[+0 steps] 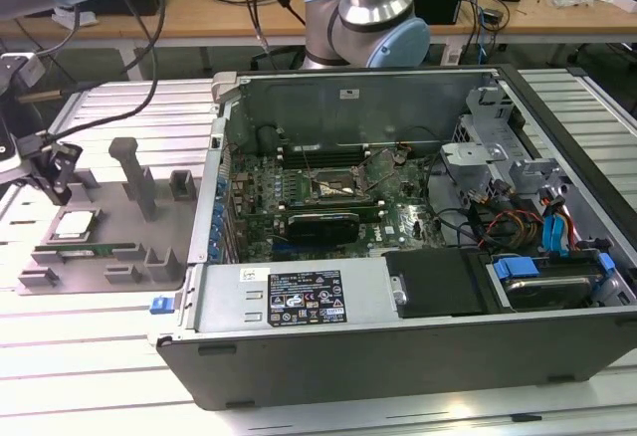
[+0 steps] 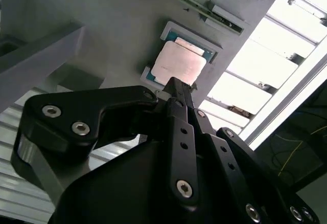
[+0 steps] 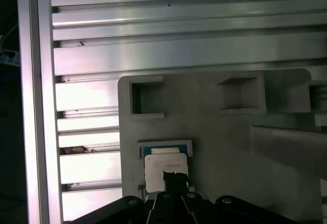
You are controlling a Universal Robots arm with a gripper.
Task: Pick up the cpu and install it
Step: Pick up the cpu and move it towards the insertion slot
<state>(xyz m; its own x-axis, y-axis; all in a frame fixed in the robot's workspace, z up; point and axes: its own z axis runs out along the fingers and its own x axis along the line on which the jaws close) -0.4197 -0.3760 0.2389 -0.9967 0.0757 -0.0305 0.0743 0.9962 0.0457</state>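
My black claw [image 1: 57, 195], tips seemingly pressed together and empty, hung just above the flat square silver-topped cpu [image 1: 75, 224], at its 11 o'clock in the exterior view.

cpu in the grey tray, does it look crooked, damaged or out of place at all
Nothing stands out. The cpu lies flat in its recess on the grey tray, roughly square to the recess edges, its silver top free of visible marks. The gripper is close over its edge; whether they touch is unclear.
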